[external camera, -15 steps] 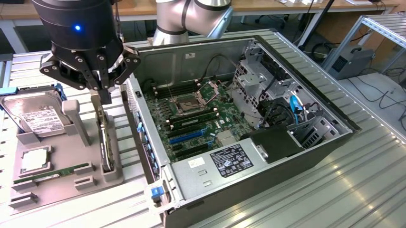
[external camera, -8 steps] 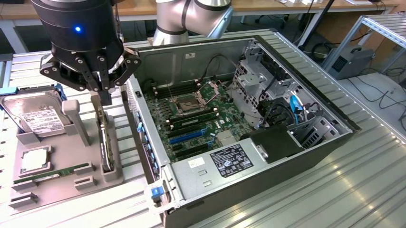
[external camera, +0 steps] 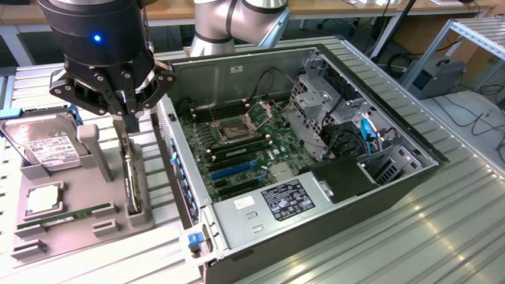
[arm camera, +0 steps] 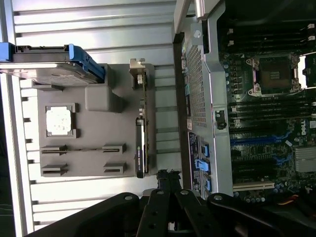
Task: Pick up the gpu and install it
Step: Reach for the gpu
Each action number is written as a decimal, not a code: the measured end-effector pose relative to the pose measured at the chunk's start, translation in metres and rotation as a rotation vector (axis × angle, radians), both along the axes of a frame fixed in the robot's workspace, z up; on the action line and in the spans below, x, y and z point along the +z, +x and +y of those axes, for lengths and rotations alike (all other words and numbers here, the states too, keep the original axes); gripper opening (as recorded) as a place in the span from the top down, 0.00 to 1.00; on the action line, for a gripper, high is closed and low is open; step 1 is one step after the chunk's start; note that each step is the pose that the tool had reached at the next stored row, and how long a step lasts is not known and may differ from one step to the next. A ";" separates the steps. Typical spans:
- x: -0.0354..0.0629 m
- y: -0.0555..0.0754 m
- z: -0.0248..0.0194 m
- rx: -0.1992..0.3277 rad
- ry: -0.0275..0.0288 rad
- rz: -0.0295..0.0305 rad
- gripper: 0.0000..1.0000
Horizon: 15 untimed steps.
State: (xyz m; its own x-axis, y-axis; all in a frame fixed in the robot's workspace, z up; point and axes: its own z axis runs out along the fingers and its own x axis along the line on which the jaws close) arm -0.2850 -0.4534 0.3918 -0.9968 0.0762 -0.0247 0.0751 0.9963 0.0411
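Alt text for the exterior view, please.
A robot gripper, fingers shut, hangs over the gpu, which stands on edge in a gray holder tray. An open computer case lies beside it on the exterior view's right, its motherboard exposed.

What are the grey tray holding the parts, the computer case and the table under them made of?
Grey tray: probably moulded or printed plastic, judging by its matte, even grey and blocky slots.
Computer case: sheet metal, likely steel, with bare silvery inner walls, punched holes and a dark outside.
Table: looks like aluminium, with ribbed silvery slats and soft glare.
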 end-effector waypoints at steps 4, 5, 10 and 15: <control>0.0000 0.000 -0.0019 0.000 -0.0003 0.0000 0.89; 0.0000 0.000 -0.0022 0.000 -0.0004 0.0001 0.89; -0.0001 0.000 -0.0038 0.000 -0.0006 0.0000 0.89; -0.0001 0.000 -0.0054 0.000 -0.0010 0.0001 0.89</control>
